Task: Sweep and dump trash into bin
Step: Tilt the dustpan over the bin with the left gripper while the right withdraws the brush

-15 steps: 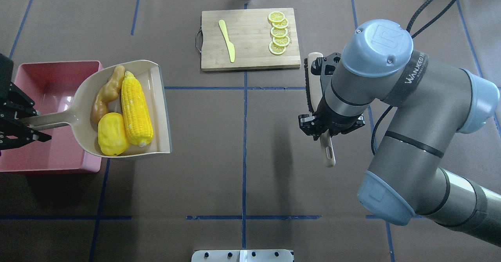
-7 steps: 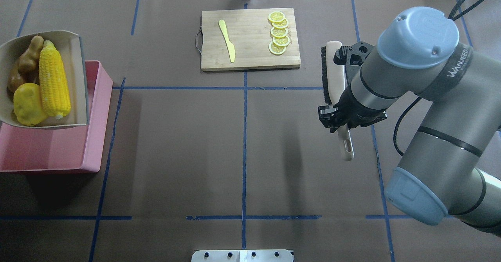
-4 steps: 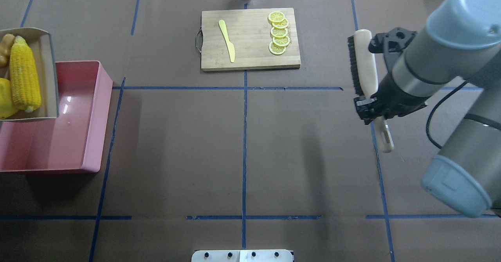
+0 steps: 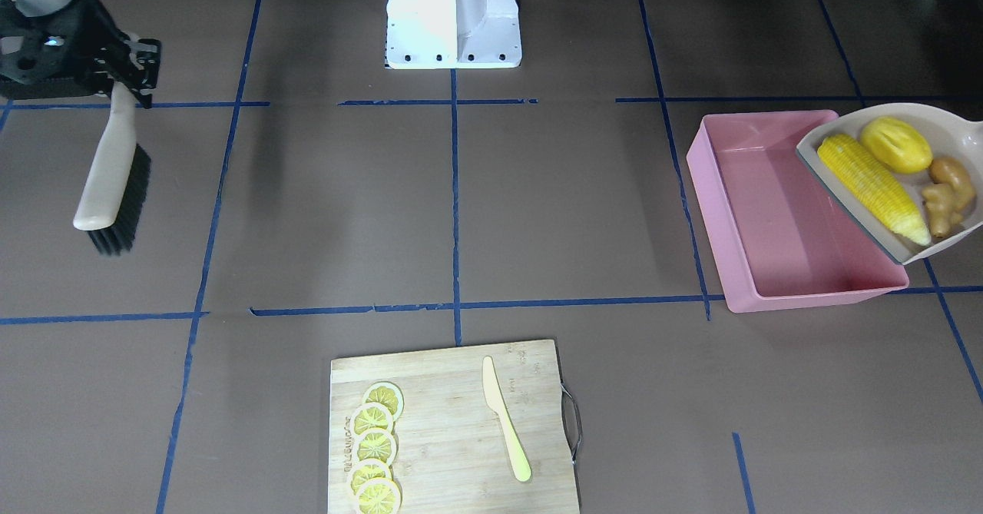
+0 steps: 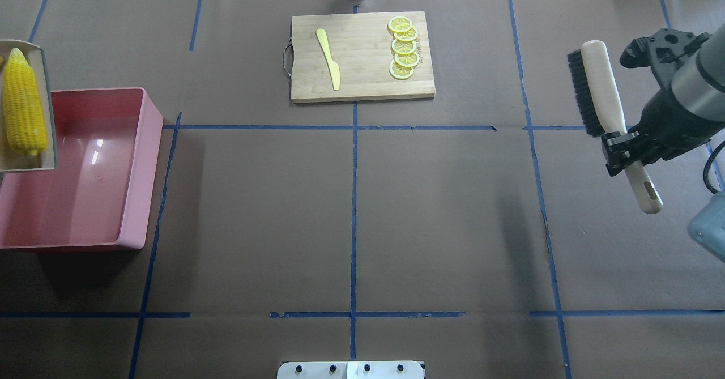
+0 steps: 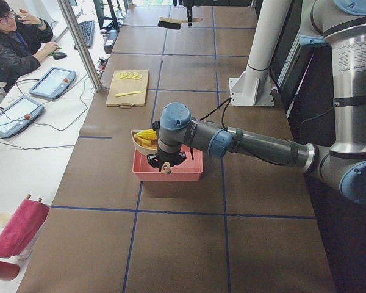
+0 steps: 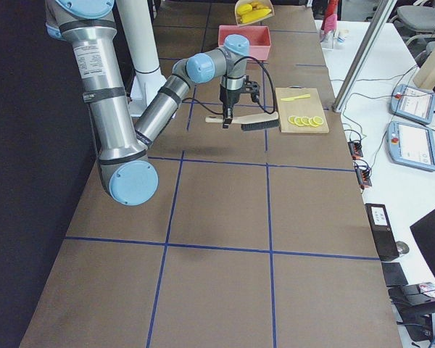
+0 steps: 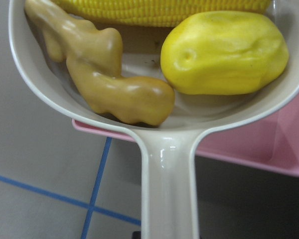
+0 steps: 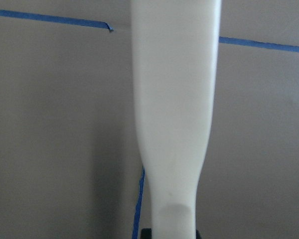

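A beige dustpan (image 4: 952, 114) holds the corn cob (image 4: 872, 187), the yellow lump (image 4: 895, 145) and the ginger root (image 4: 944, 191). It hangs over the outer wall of the empty pink bin (image 4: 776, 214), open lip toward the bin. The left wrist view shows the lump (image 8: 224, 52), the ginger (image 8: 99, 69) and the dustpan's handle (image 8: 169, 189), on which my left gripper is shut. In the overhead view only the corn (image 5: 22, 104) shows above the bin (image 5: 85, 197). My right gripper (image 5: 623, 149) is shut on a brush (image 5: 600, 84) above the table.
A wooden cutting board (image 5: 362, 79) with lemon slices (image 5: 403, 47) and a pale yellow knife (image 5: 328, 59) lies at the far middle of the table. The robot base plate (image 4: 453, 53) stands at the near edge. An operator (image 6: 12, 43) sits beyond the table.
The dustpan with the trash has moved left over the bin and mostly out of the overhead view. My right arm has carried the brush to the right.
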You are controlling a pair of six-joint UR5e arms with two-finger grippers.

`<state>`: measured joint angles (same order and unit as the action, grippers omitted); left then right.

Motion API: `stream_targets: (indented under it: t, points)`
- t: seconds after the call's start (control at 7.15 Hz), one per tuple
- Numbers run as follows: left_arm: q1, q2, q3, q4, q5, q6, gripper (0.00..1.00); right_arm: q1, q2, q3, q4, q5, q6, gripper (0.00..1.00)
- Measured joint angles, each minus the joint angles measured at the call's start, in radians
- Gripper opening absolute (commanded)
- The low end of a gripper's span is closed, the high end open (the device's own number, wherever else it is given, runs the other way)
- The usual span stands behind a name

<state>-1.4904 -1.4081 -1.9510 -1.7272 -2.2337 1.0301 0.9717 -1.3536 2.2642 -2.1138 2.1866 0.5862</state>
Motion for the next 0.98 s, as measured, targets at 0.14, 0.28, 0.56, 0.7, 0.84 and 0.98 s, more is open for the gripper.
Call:
stream_targets:
  t: [0.14, 0.28, 0.56, 0.7, 0.84, 0.98]
  points:
    - [0.003, 0.0, -0.008, 0.001, 0.042, 0.003, 0.0, 0.024, -0.02, -0.009, 0.0, 0.01, -0.038, 0.0]
    - [0.01, 0.001, -0.017, 0.004, 0.086, 0.005, 0.0, 0.039, -0.035, -0.019, 0.001, 0.013, -0.066, 0.0]
    - [0.027, 0.009, -0.04, 0.006, 0.151, 0.01, 0.0, 0.052, -0.051, -0.027, 0.003, 0.014, -0.089, 0.0]
    - [0.032, 0.013, -0.052, 0.006, 0.187, 0.015, 0.0, 0.055, -0.052, -0.027, 0.003, 0.015, -0.093, 0.0]
    - [0.039, 0.016, -0.061, 0.009, 0.221, 0.024, 0.0, 0.059, -0.053, -0.027, 0.003, 0.015, -0.095, 0.0]
    - [0.051, 0.02, -0.085, 0.034, 0.262, 0.036, 0.0, 0.062, -0.054, -0.028, 0.003, 0.017, -0.096, 0.0]
